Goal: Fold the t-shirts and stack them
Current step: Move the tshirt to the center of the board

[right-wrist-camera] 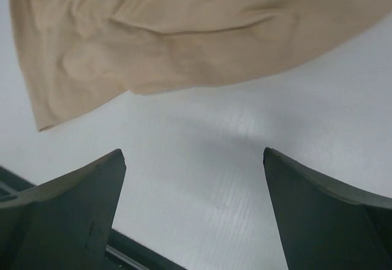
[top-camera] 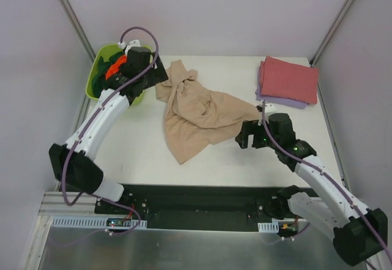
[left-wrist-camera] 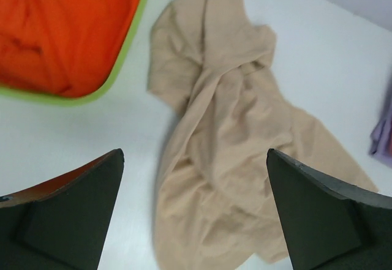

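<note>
Arm bases: two, bolted at the near edge of the white table (top-camera: 141,153).
Right gripper (top-camera: 242,138): it sits low at the front right. Its two fingers are spread wide and hold nothing. It points at the tan shirt, close to it but not touching.
Tan shirt (top-camera: 196,114): it lies in the middle of the table, not folded. It is soft, wrinkly and crumpled. The far end is twisted into a bunch. The near end spreads out flatter.
Left gripper (top-camera: 154,77): it hangs over the far left, by the tub and the twisted end of the shirt. Its fingers are spread wide with nothing between them.
Green tub (top-camera: 101,56): it stands at the far left. An orange shirt (top-camera: 113,68) and a dark green shirt (top-camera: 98,86) are stuffed inside.
Stack: it is at the far right. A red shirt (top-camera: 289,79) lies folded flat on a lavender shirt (top-camera: 288,103), which only peeks out at the edge.
Right wrist view: it shows the shirt's near edge (right-wrist-camera: 184,31) and bare table in front of the open gripper (right-wrist-camera: 193,153).
Left wrist view: it shows the twist up close (left-wrist-camera: 220,147), the orange cloth (left-wrist-camera: 61,31) in the tub (left-wrist-camera: 122,62), and a bit of lavender (left-wrist-camera: 383,135) past the gripper (left-wrist-camera: 195,153).
Top view only: it shows the dark green and red shirts.
Table: white and smooth.
Room: plain pale walls (top-camera: 202,13), with grey posts in the far corners.
</note>
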You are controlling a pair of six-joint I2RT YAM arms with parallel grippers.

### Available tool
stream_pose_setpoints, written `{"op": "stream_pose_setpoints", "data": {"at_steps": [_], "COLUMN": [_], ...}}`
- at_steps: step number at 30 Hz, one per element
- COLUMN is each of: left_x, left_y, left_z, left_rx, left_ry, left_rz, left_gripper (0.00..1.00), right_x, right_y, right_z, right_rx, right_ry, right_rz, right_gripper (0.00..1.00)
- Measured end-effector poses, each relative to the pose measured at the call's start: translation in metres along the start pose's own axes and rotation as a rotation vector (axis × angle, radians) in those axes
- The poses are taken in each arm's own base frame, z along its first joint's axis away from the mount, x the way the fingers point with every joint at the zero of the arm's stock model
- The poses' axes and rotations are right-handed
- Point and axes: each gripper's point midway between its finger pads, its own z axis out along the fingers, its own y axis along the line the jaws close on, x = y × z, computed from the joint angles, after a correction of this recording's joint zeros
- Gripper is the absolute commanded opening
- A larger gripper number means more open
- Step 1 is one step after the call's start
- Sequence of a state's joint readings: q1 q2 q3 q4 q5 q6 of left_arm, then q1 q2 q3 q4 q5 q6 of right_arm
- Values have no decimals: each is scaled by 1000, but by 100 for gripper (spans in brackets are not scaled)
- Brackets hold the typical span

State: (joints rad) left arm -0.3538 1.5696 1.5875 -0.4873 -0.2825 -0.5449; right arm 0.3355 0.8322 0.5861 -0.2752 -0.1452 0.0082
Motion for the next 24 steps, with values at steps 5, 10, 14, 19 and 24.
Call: {"op": "stream_pose_setpoints", "data": {"at_steps": [5,10,14,19,24], "left_x": [31,66,90,105,105], "left_y": [54,112,166,209,219], "left_z": [-52,-66,-64,-65,-66], "left_rx": [-60,-156,-262,-355,-372], "left_ry": [-19,-8,29,40,39], "left_rz": [1,-73,-191,-323,-377], "left_gripper": [99,99,99,99,99], "right_x": [23,55,68,89,122], "right_y": [81,173,225,252,247], "right_z": [19,53,81,107,115], "right_rx": [-174,-302,-334,-319,-282], "right_ry": [140,296,330,386,488], "right_rz": [-235,-440,-531,-603,-678], "right_gripper": [97,99,94,88,80]}}
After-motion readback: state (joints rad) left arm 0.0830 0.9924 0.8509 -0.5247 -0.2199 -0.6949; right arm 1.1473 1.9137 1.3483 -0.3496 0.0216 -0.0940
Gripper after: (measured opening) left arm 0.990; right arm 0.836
